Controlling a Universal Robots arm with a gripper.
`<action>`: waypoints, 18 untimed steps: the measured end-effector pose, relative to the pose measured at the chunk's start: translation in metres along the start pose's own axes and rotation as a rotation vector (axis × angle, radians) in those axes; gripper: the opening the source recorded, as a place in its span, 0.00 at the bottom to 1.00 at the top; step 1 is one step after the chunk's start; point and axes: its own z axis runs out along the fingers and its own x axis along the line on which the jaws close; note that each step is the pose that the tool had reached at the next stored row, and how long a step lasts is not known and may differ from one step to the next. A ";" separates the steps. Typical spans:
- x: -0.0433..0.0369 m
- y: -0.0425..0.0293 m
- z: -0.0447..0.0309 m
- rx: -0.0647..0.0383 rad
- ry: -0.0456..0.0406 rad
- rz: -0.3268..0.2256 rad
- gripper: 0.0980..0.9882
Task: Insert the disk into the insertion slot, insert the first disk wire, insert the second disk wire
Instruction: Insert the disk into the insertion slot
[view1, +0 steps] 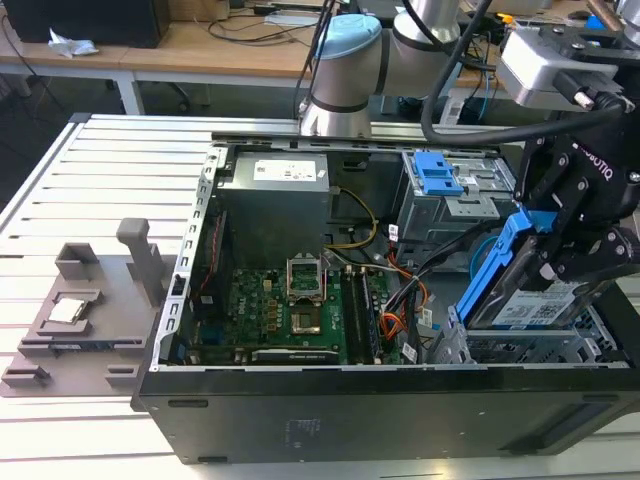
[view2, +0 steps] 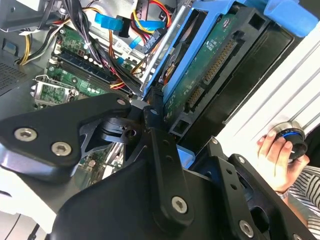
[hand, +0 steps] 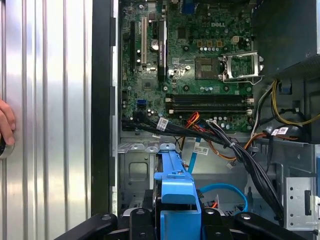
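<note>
In the exterior view, my gripper (view1: 560, 262) is shut on the disk (view1: 525, 300), a grey drive in a bright blue carrier. The disk hangs tilted, its lower end just above the insertion slot (view1: 520, 350), the low grey cage at the case's front, on the exterior view's right. The second wrist view shows the disk's green underside (view2: 210, 65) in its blue frame. The first wrist view has the carrier's blue edge (hand: 177, 185) between my fingers. A blue cable, the second disk wire (hand: 225, 189), curls beside the carrier. A thin red-orange wire (hand: 220, 150) lies loose near the black cable bundle.
The open black computer case (view1: 300, 410) lies on a slatted metal table. The taller cage with a blue latch (view1: 440, 175) stands behind the slot. The green board (view1: 290, 310) fills the middle. A grey fixture (view1: 90, 310) sits outside on the exterior view's left. A person's hand (view2: 277, 150) rests on a round button.
</note>
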 end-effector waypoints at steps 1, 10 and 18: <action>0.0000 0.0000 0.0008 0.000 0.0000 0.000 0.30; 0.0000 -0.0005 0.0121 0.000 0.0001 0.000 0.30; -0.0001 -0.0008 0.0197 0.000 0.0000 0.000 0.30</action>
